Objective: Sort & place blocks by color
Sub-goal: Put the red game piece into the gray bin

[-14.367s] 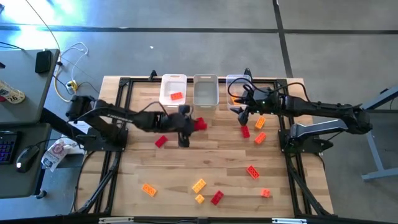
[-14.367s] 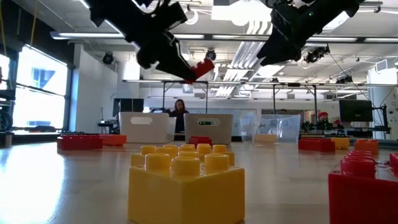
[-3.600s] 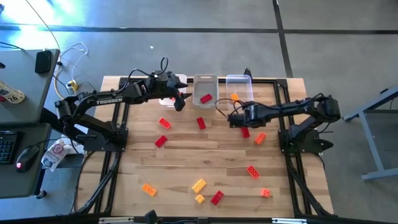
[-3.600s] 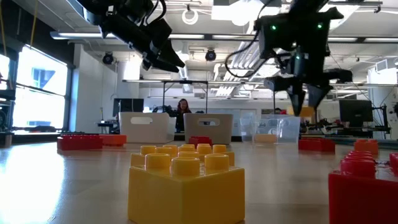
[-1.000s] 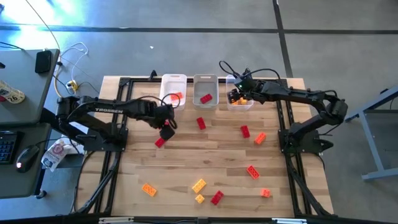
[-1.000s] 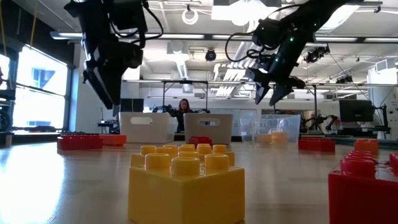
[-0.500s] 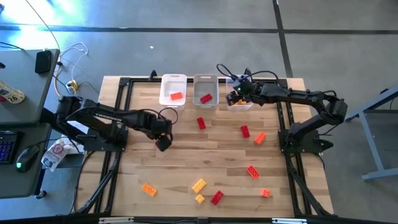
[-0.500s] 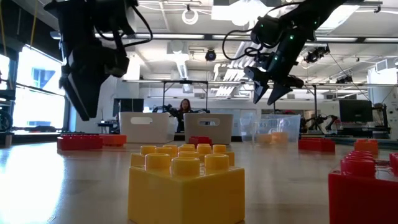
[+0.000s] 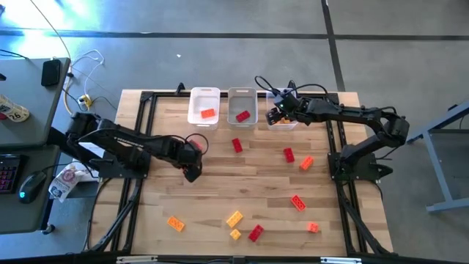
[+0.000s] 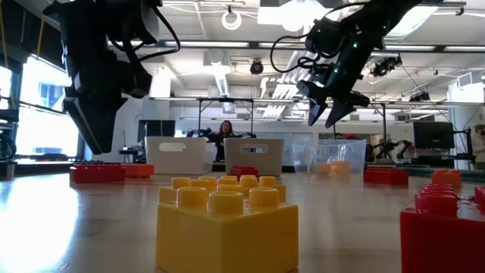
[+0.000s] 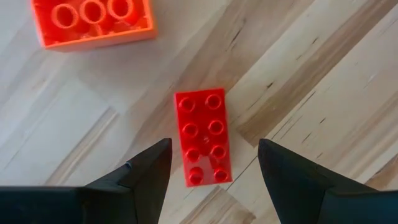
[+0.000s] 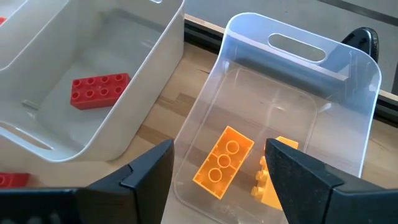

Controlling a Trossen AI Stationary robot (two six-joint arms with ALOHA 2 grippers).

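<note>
On the wooden tabletop, the left hand sits left of centre in the high view, pointed down over a red block. The left wrist view shows its two fingers spread apart with that block lying flat on the wood between them, untouched; the hand is released and carries nothing. An orange-red block lies near it at the upper left of that view.

The right hand hangs at the upper middle of the high view, above the clear bin, the rightmost of three bins along the far edge. Its fingers are likewise spread and empty. In the right wrist view, two orange-yellow blocks lie on the clear bin's floor, and a red block lies in the white middle bin beside it. The left bin holds an orange-red block.

Other blocks lie scattered on the tabletop: a red one below the middle bin, a red and an orange one at the right, and a cluster toward the lower edge including a yellow one, a red one and an orange one.

In the low view, a yellow block fills the foreground, and a person sits far behind the bins.
</note>
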